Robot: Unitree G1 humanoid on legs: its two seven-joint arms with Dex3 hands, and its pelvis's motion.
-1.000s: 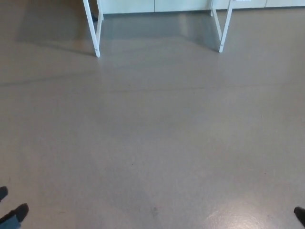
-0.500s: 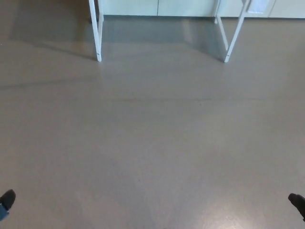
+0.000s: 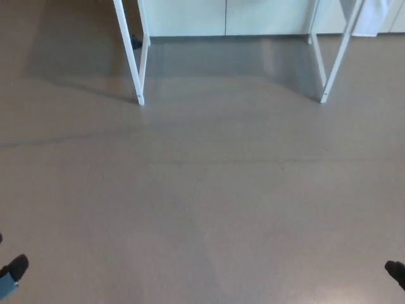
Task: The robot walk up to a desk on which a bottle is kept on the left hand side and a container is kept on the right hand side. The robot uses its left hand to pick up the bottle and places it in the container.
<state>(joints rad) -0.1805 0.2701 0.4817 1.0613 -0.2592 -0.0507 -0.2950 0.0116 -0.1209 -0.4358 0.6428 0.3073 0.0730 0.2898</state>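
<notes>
Mostly the head view shows bare grey-brown floor (image 3: 202,190), smooth and faintly glossy, with a pale sheen near the lower right corner; two pairs of white legs (image 3: 134,60) of the worktop stand at the top of the picture, the left pair meeting the floor at upper left and the right pair (image 3: 330,60) at upper right; each pair leans slightly, so the legs close toward each other at the foot; only the legs show, and the top surface of the worktop lies above the picture's edge; behind the legs runs a row of pale cabinet fronts (image 3: 228,16) along the far wall, and a soft shadow falls on the floor between and to the left of the legs; a small dark object sits on the floor just behind the left pair, too small to identify. Neither the bottle nor the container can be seen, since the surface that would carry them is out of frame. A sliver of the left hand (image 3: 12,273) shows at the bottom left edge, dark with a bluish part below it; a dark tip of the right hand (image 3: 397,272) shows at the bottom right edge; whether the fingers of either are apart or together I cannot tell.
</notes>
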